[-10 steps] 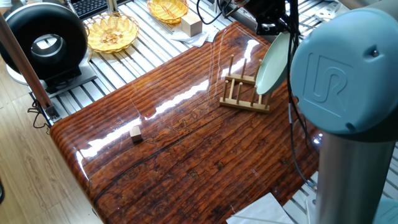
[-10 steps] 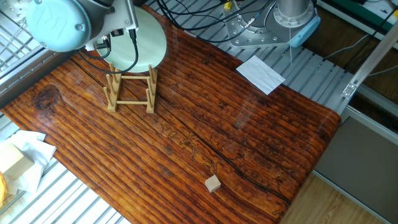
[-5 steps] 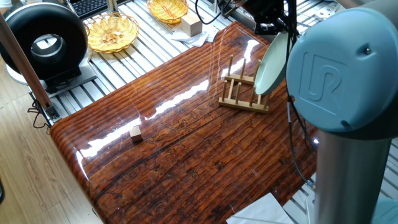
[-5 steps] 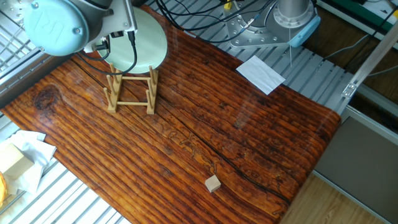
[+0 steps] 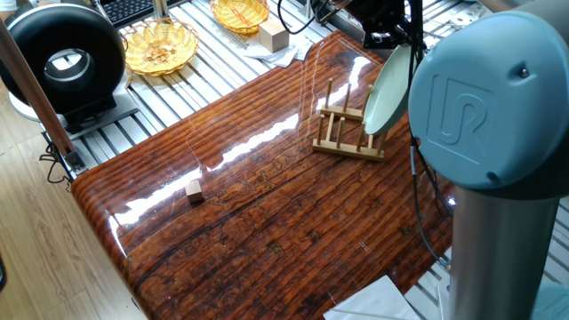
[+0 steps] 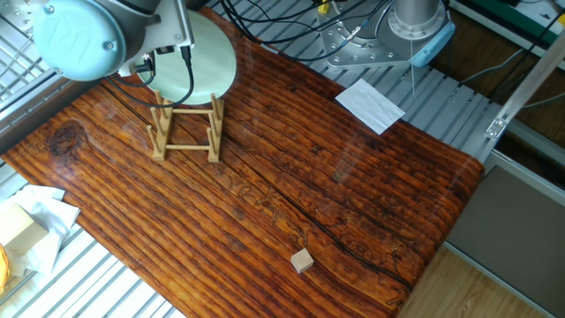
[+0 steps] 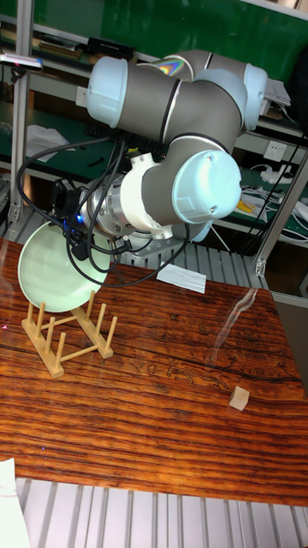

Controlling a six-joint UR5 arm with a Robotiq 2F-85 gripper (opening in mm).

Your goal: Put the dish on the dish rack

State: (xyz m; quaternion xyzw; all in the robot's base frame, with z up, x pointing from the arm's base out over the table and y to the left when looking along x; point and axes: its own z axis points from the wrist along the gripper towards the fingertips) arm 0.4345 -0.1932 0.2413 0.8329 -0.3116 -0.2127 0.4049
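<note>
One gripper [image 7: 70, 224], its jaws hidden behind cabling so their state cannot be told, is carrying the mint-green dish [image 7: 58, 267] on edge at the far end of the wooden dish rack [image 7: 68, 330]. Placement is in progress: the dish rim is sitting among the upright pegs at the rack's far end. Next, lowering calls for aligning the rim with one slot before release.

The arm's joint cap [image 5: 480, 107] bears an embossed "UR" logo; nothing else is legible.
</note>
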